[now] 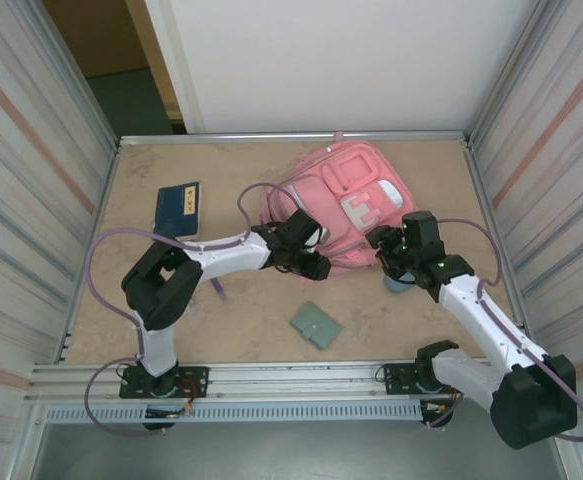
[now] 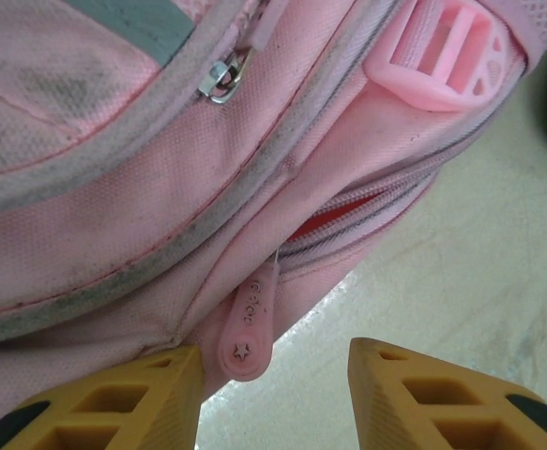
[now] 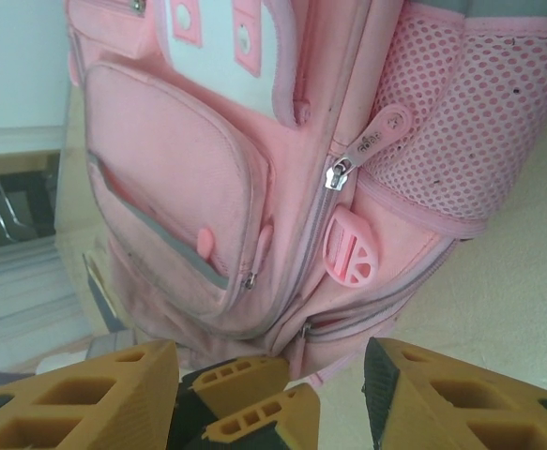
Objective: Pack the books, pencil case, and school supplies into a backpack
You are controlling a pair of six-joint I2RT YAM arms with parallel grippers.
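The pink backpack [image 1: 343, 203] lies in the middle of the table, its front pockets facing up. My left gripper [image 1: 312, 264] is at its near edge, open. In the left wrist view a pink zipper pull [image 2: 247, 328] hangs between the jaws, close to the left finger [image 2: 132, 398] and well apart from the right one. My right gripper [image 1: 386, 250] stands open at the backpack's near right corner, and its wrist view has the left gripper's fingers [image 3: 245, 398] between its own. The dark blue book [image 1: 177, 208] lies far left. The slate-blue pencil case [image 1: 401, 284] is partly hidden under the right arm.
A sage-green folder [image 1: 316, 324] lies near the front edge in the middle. A purple pen [image 1: 217, 287] lies beside the left arm. Striped curtains close in the table on the left and right, and a white panel at the back.
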